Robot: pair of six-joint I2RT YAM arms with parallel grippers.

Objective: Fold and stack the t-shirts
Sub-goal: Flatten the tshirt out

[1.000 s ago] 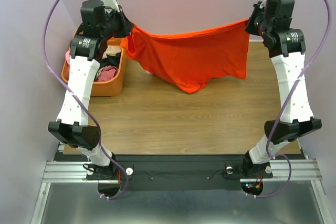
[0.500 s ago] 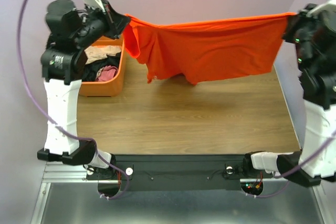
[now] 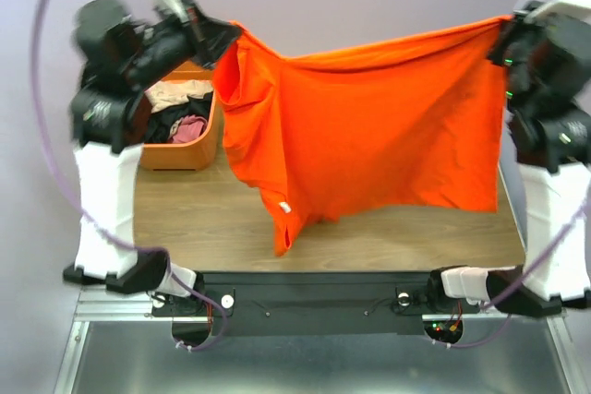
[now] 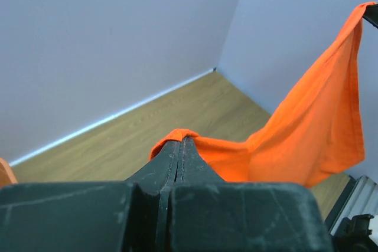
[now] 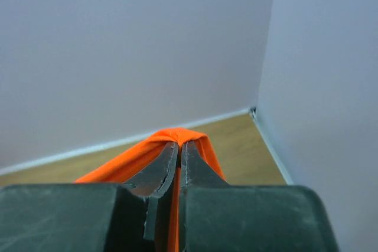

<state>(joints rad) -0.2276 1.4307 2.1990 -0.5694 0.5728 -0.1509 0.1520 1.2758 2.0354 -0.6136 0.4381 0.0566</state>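
Aloft, left pincer (image 4: 182, 143) and right pincer (image 5: 179, 144) each clamp the orange t-shirt (image 3: 369, 126) stretched between them.

Bright even light, faint shadows, left arm (image 3: 103, 71) motion-blurred overhead, wrist foregrounds perhaps slightly soft

The hanging orange-red tee (image 3: 369, 126) curtains the tabletop (image 3: 185, 219) nearly from left edge to right, the tub (image 3: 189, 150) fills the far-left corner, and bare wood lies open toward the near-left corner.
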